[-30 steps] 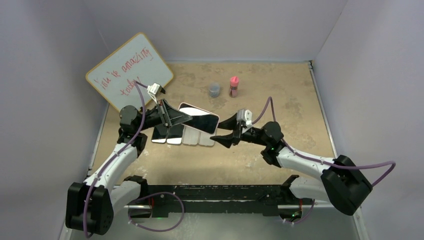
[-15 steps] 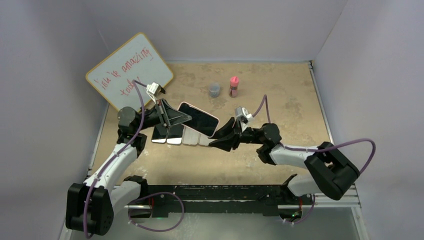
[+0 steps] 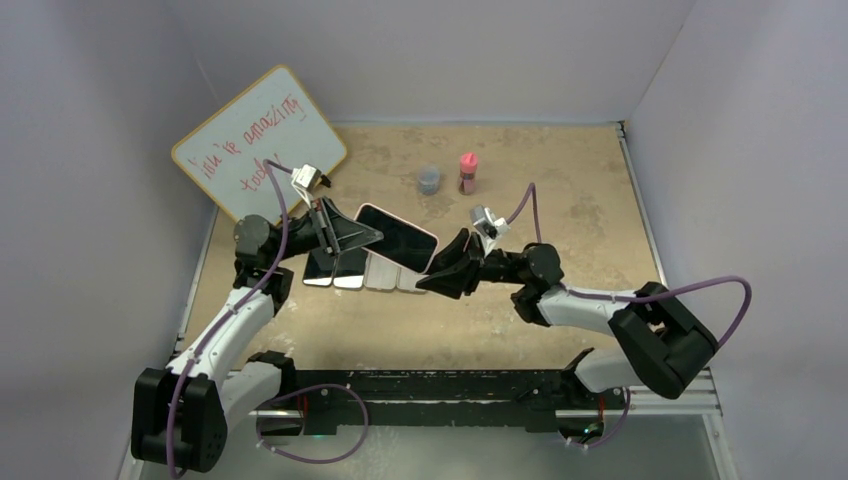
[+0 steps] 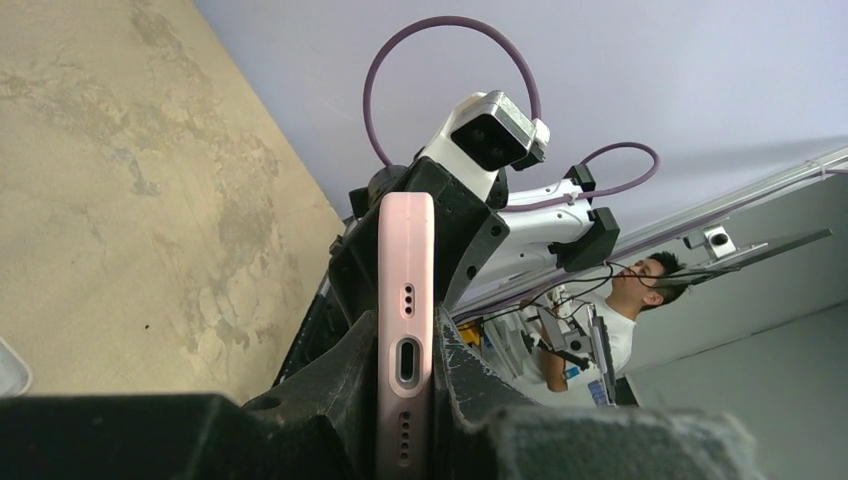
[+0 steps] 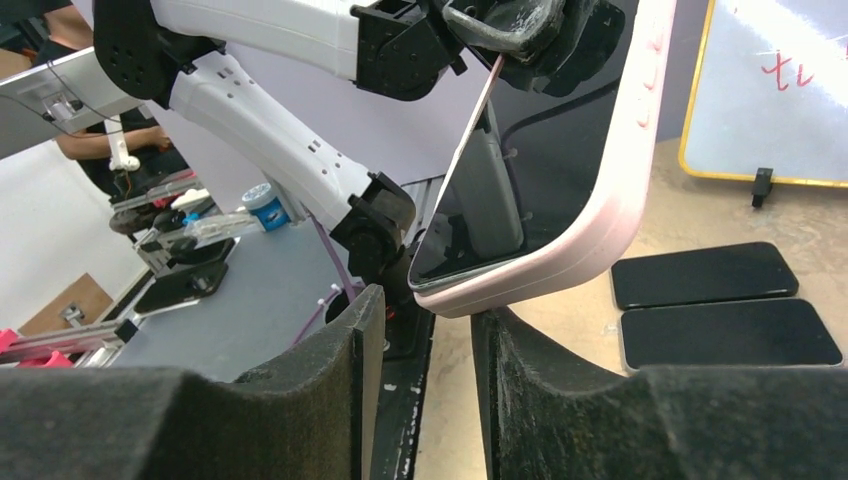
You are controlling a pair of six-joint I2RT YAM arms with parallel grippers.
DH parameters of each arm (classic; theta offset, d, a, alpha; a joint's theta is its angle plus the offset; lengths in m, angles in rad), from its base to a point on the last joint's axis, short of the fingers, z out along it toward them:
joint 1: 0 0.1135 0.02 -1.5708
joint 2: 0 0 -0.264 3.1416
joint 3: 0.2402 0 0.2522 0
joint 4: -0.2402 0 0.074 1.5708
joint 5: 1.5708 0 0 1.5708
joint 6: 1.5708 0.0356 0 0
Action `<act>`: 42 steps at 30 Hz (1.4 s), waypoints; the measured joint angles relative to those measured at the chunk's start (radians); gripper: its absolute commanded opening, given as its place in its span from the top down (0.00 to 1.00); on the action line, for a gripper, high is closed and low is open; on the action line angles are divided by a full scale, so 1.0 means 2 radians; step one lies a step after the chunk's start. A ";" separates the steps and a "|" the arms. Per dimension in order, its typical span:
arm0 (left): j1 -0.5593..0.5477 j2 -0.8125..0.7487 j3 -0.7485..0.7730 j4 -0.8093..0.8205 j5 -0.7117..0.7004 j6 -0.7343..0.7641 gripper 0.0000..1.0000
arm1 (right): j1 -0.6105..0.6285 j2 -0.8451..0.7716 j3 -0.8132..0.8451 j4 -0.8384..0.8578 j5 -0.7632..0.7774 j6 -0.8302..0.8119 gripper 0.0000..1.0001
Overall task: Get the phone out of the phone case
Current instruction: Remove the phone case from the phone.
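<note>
**Top view.** The left gripper (image 3: 352,236) clamps the phone case (image 3: 401,220), with the phone (image 3: 398,240) inside, above a row of handsets (image 3: 345,268). The right gripper (image 3: 440,277) meets the far corner.

**Left wrist view.** Fingers (image 4: 340,375) pinch the port edge.

**Right wrist view.** The jaws stand parted, with the pink corner just ahead of their gap.

The phone is probably rigid and slippery. The softer case rim looks best peeled at that corner.

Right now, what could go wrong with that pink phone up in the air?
The left hand grips the phone by one end only, above the other phones lying on the table. A tug could make it slip and drop onto them. The right hand is open at a corner of the pink case; closing there might pinch case and phone together, so nothing comes apart.
</note>
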 measured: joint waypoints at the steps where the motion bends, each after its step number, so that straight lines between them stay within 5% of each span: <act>1: 0.000 0.000 0.000 0.002 0.000 -0.001 1.00 | 0.000 -0.002 0.000 0.000 0.000 0.000 0.63; 19: 0.000 -0.005 0.000 0.022 -0.001 -0.014 1.00 | -0.002 -0.008 0.015 -0.001 -0.003 0.017 0.65; 36: 0.001 -0.017 -0.010 0.043 -0.002 -0.018 1.00 | -0.003 -0.003 0.024 -0.003 -0.019 0.029 0.99; 42: 0.003 -0.030 -0.030 0.059 -0.006 -0.033 1.00 | -0.003 0.001 0.026 -0.004 -0.023 0.005 1.00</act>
